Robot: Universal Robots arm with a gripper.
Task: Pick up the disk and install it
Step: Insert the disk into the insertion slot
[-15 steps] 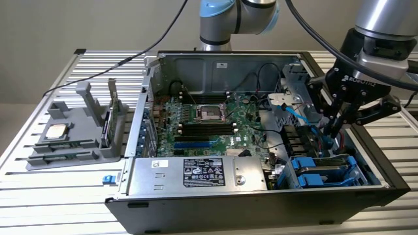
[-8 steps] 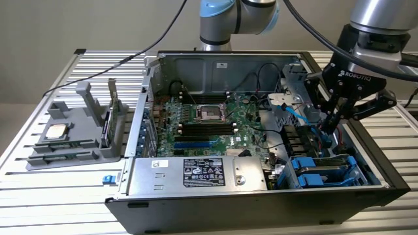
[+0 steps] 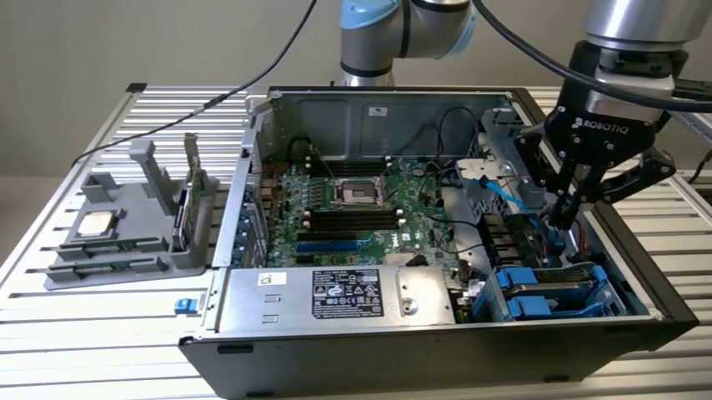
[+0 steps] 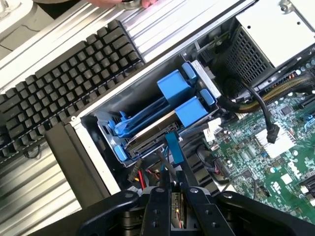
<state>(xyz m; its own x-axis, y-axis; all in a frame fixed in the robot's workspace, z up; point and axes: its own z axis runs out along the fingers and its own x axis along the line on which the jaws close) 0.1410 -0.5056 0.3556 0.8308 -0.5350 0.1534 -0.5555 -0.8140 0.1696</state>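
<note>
The disk [image 3: 553, 290] lies inside the drive cage at the front corner of the open computer case, on the exterior view's right. Its blue plastic carrier and tabs [image 4: 192, 110] show in the wrist view, with a strip of the grey metal edge [image 4: 150, 132] below them. My gripper [image 3: 563, 218] hangs just above the cage, a little behind the disk, pointing down into the case. Its fingers [image 4: 158, 206] stand close together with a thin cable connector between them. The gripper [image 4: 176, 196] does not touch the disk.
A blue cable [image 3: 499, 197] runs beside the gripper. The motherboard [image 3: 356, 212] and power supply [image 3: 333, 293] fill the rest of the case. A grey fixture [image 3: 122, 242] holds a square chip [image 3: 97, 222] and an upright card [image 3: 192, 196]. A keyboard [image 4: 64, 78] lies outside the case wall.
</note>
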